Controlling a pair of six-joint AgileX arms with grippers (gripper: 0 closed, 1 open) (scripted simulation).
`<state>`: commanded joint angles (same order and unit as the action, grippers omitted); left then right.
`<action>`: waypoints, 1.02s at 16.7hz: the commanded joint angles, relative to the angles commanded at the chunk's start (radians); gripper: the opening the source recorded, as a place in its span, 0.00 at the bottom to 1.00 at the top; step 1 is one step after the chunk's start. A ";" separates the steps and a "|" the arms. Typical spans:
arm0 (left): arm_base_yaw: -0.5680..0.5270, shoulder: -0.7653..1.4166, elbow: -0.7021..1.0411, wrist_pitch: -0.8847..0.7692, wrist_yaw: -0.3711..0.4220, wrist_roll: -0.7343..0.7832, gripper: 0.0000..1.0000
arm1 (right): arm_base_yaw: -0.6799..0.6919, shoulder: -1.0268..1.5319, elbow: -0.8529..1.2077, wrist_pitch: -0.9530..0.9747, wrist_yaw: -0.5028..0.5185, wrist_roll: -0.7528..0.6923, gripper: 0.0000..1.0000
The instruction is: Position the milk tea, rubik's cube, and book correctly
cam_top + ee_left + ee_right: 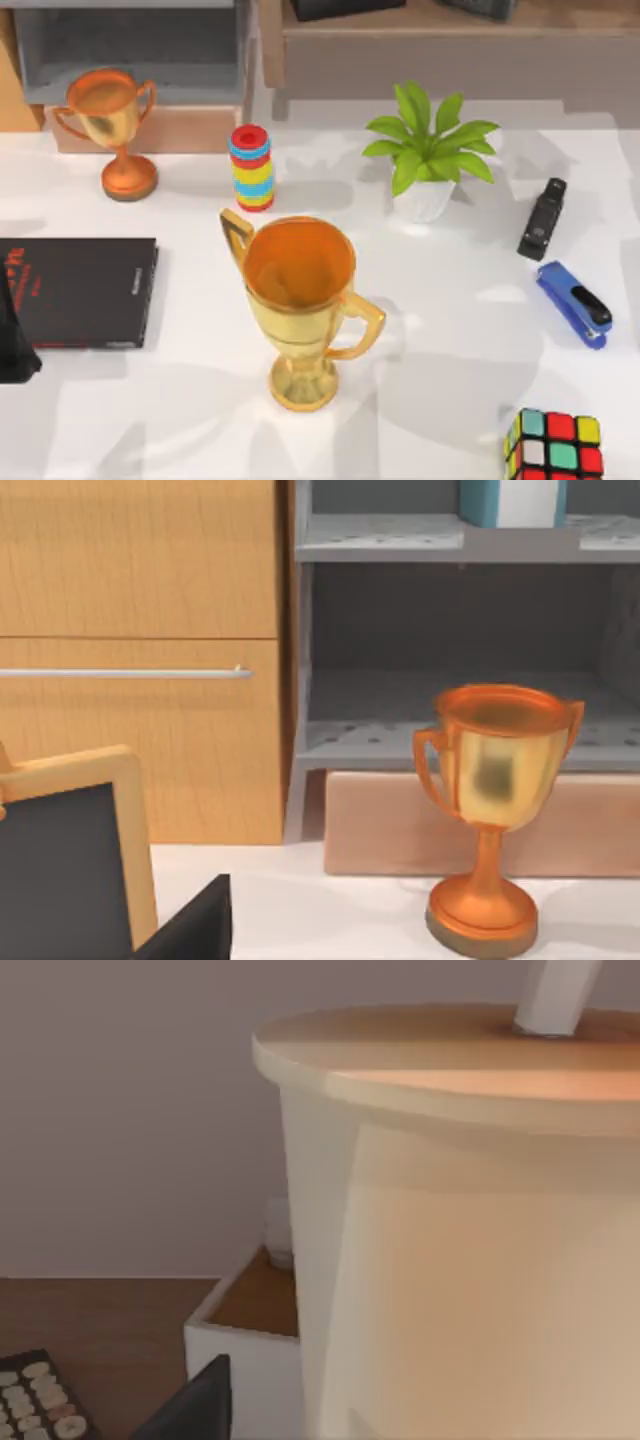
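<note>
The rubik's cube (555, 445) sits at the table's front right corner, partly cut off by the edge of the top view. In the right wrist view the milk tea (470, 1240), a pale cup with a flat tan lid and a white straw (555, 995), stands very close to my right gripper, next to a white box (245, 1360) on a brown wooden surface. The book (510, 502), light teal with pale page edges, stands on the upper board of a grey shelf (380, 540). A dark part of my left arm (12, 345) shows at the table's left edge.
A tall gold trophy (300, 300) stands mid-table and a smaller one (115, 125) at the back left. Also on the table are a ring stack (252, 168), a potted plant (428, 160), black (542, 218) and blue (575, 303) staplers and a black book (80, 292). A remote (40, 1400) lies by the box.
</note>
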<state>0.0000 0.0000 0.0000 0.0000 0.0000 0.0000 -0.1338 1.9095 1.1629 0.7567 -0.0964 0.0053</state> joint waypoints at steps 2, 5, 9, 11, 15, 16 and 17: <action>0.000 0.000 0.000 0.000 0.000 0.000 1.00 | 0.004 0.059 0.085 -0.025 0.005 0.000 1.00; 0.000 0.000 0.000 0.000 0.000 0.000 1.00 | 0.008 0.119 0.173 -0.054 0.010 -0.001 1.00; 0.000 0.000 0.000 0.000 0.000 0.000 1.00 | 0.009 0.128 0.184 -0.057 0.011 -0.001 1.00; 0.000 0.000 0.000 0.000 0.000 0.000 1.00 | 0.009 0.128 0.184 -0.057 0.011 -0.001 0.92; 0.000 0.000 0.000 0.000 0.000 0.000 1.00 | 0.009 0.128 0.184 -0.057 0.011 -0.001 0.62; 0.000 0.000 0.000 0.000 0.000 0.000 1.00 | 0.009 0.128 0.184 -0.057 0.011 -0.001 0.55; 0.000 0.000 0.000 0.000 0.000 0.000 1.00 | 0.009 0.128 0.184 -0.057 0.011 -0.001 0.47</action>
<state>0.0000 0.0000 0.0000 0.0000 0.0000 0.0000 -0.1250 2.0370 1.3471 0.6994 -0.0857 0.0044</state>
